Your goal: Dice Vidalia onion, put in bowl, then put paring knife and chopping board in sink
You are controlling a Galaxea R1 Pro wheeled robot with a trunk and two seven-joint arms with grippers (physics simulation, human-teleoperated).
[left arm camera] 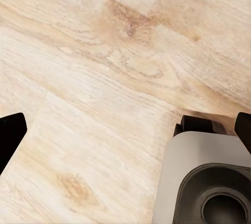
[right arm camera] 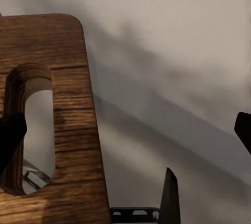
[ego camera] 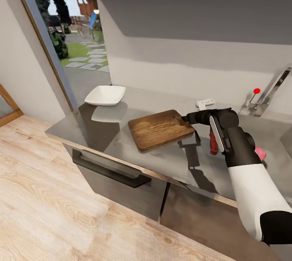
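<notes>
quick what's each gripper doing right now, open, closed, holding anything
Left gripper: open, empty, over the wooden floor.
Right gripper: open, empty, by the chopping board handle end.

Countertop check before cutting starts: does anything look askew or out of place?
The board lies skewed to the countertop front edge. The knife lies off it, beside its handle end. Nothing looks spilled or damaged.

right arm [ego camera: 247, 163]: extended forward | right gripper [right arm camera: 125, 130]: spread wide | left gripper [left arm camera: 125, 130]: spread, pointing down

Wooden chopping board [ego camera: 160, 129] flat on countertop [ego camera: 121, 139], onion [ego camera: 260, 154] seemingly beside.
</notes>
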